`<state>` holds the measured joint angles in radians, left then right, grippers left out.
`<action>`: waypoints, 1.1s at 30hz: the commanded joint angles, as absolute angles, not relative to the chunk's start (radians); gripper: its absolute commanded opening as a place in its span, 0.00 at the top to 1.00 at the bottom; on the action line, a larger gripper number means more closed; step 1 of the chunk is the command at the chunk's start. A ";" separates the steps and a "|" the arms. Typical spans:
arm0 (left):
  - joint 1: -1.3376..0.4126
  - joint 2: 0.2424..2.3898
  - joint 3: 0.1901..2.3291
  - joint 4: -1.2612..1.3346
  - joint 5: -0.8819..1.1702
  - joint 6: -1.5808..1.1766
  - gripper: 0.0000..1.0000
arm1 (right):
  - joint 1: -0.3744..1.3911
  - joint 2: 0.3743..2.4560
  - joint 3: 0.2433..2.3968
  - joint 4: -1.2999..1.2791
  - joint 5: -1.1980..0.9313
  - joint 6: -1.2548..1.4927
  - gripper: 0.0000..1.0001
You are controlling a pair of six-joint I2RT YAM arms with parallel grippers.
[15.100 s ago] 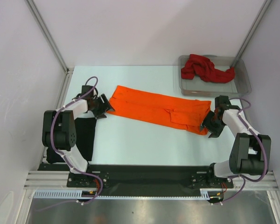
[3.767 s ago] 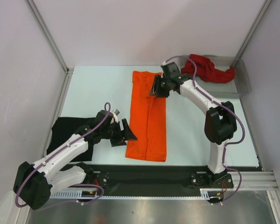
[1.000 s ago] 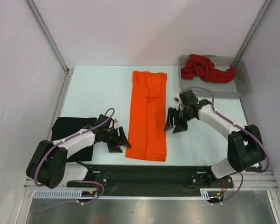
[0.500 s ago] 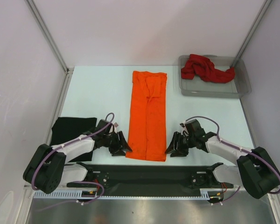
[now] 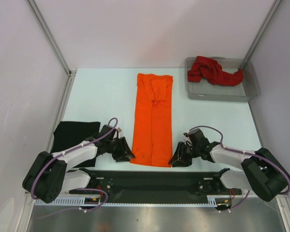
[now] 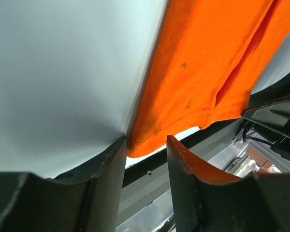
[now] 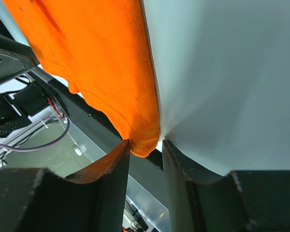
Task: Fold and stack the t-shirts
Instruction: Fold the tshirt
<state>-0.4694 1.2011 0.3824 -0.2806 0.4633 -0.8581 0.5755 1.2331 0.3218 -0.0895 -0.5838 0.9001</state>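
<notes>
The orange t-shirt [image 5: 153,121] lies as a long narrow strip down the middle of the table, its near end at the front edge. My left gripper [image 5: 127,154] sits low at the strip's near-left corner. In the left wrist view its jaws [image 6: 146,140] stand apart, with the orange corner [image 6: 150,140] at their tips. My right gripper [image 5: 175,161] is at the near-right corner. In the right wrist view it [image 7: 146,143] is also open, the orange corner [image 7: 142,137] between its tips. The black t-shirt [image 5: 75,135] lies flat at the left. The dark red t-shirt [image 5: 212,70] is bunched in the tray.
The clear grey tray [image 5: 217,95] stands at the back right. A black rail [image 5: 150,179] runs along the table's near edge, just below both grippers. White walls and metal posts close in the left, back and right sides.
Both grippers have come down to the near corners of the orange strip, the right one travelling from mid-table toward the front edge. Both pairs of jaws have narrowed around the corners.
</notes>
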 commanded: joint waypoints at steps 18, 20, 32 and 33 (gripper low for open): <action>-0.474 1.256 0.290 -0.321 0.336 -0.833 0.55 | 0.584 1.321 0.302 -0.017 -0.508 0.936 0.58; -0.474 1.287 0.293 -0.293 0.337 -0.822 0.77 | 0.584 1.334 0.304 -0.014 -0.515 0.936 0.63; -0.612 1.113 0.242 -0.308 0.310 -0.972 1.00 | 0.598 1.142 0.270 -0.205 -0.499 0.868 1.00; -0.653 1.091 0.244 -0.325 0.301 -1.012 1.00 | 0.600 1.090 0.265 -0.221 -0.503 0.870 1.00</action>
<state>-0.5797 1.1355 0.2977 -0.1921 0.4259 -0.9432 0.5900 1.1770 0.2848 -0.1032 -0.5350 0.9028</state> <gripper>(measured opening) 0.014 0.021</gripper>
